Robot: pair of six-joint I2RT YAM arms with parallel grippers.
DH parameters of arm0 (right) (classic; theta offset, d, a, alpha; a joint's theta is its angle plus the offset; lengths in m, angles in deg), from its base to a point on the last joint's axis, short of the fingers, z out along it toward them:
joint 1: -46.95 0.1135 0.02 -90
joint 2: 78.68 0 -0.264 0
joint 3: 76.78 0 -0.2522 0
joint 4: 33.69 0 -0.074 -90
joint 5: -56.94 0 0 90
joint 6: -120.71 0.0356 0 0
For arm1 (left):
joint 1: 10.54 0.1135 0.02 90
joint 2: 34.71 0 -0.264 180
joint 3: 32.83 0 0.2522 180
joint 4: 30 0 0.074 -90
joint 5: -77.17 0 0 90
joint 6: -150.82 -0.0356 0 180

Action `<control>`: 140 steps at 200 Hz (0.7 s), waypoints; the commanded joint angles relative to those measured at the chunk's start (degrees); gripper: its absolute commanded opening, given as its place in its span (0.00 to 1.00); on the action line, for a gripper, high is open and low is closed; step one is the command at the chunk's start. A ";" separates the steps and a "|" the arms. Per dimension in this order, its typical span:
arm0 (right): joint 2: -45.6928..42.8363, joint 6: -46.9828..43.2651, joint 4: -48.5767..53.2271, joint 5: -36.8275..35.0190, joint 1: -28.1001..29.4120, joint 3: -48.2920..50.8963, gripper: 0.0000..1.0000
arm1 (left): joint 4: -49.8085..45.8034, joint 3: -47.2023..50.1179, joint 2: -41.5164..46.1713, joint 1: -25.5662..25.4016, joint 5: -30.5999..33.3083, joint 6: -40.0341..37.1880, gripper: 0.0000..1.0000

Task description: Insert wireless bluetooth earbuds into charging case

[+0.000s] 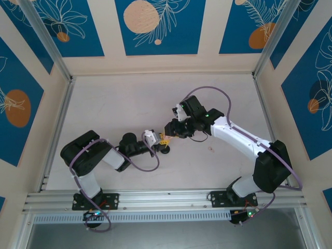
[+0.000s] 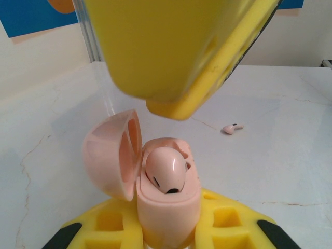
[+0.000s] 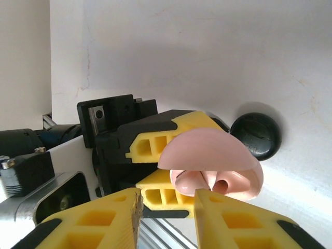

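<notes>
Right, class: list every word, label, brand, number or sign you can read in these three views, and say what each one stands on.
No readable text in any view.
The pink charging case, the seated earbud and the loose earbud on the table show no lettering.
The blue wall panels carry only leaf and circle patterns, no words.

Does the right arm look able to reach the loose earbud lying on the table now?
Probably yes. The earbud lies alone on bare table near the right arm, and the right pincer stands open and empty over the charging case.
</notes>
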 commanded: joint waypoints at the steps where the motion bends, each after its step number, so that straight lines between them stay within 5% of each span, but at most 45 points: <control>1: -1.43 -1.28 2.07 0.45 -0.36 -1.48 0.32 | 2.15 0.47 1.09 -0.73 0.03 -1.30 0.06; 60: -3.44 -6.22 8.84 1.36 -4.55 -2.51 0.32 | 2.08 0.95 1.30 -0.72 -0.23 -1.17 0.05; 140: -2.70 -18.74 23.24 1.56 -19.23 -1.57 0.32 | 1.52 3.08 2.27 -0.94 -2.04 -1.91 0.05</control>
